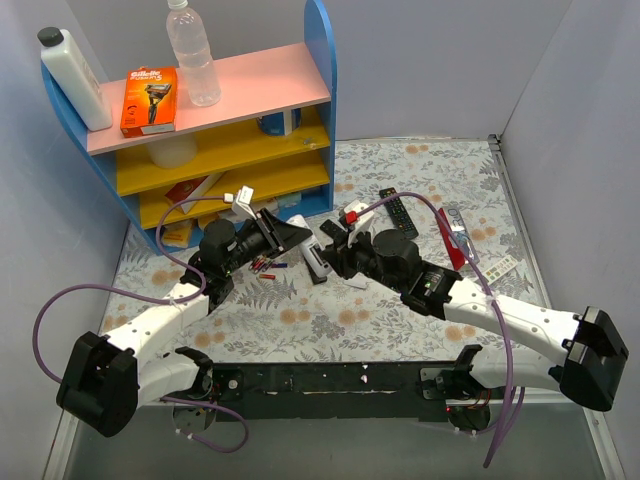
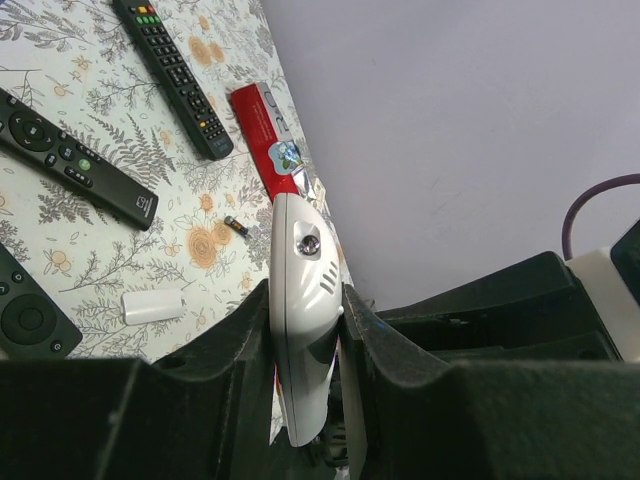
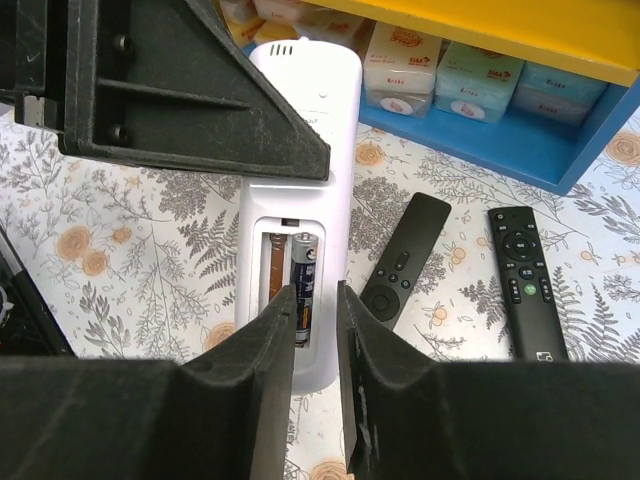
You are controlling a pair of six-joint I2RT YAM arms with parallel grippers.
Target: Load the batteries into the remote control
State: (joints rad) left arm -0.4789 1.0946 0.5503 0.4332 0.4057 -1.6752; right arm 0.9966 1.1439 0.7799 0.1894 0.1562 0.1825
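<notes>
The white remote control (image 3: 303, 150) is held in the air with its battery bay open, and my left gripper (image 2: 305, 312) is shut on its front and back. One dark-wrapped battery (image 3: 304, 272) sits in the bay's right slot; the left slot holds a copper-brown one. My right gripper (image 3: 315, 310) hovers just over the dark cell, jaws a narrow gap apart with nothing between them. In the top view both grippers, left (image 1: 283, 233) and right (image 1: 335, 250), meet at the table's middle. Another small cell (image 2: 237, 228) lies loose on the cloth.
Black remotes (image 3: 405, 255) (image 3: 525, 280) lie to the right of the white one, others (image 2: 175, 50) (image 2: 70, 160) further off. A small white cover piece (image 2: 153, 305) and a red pack (image 2: 262, 125) rest on the cloth. The blue-and-yellow shelf (image 1: 225, 150) stands at the back left.
</notes>
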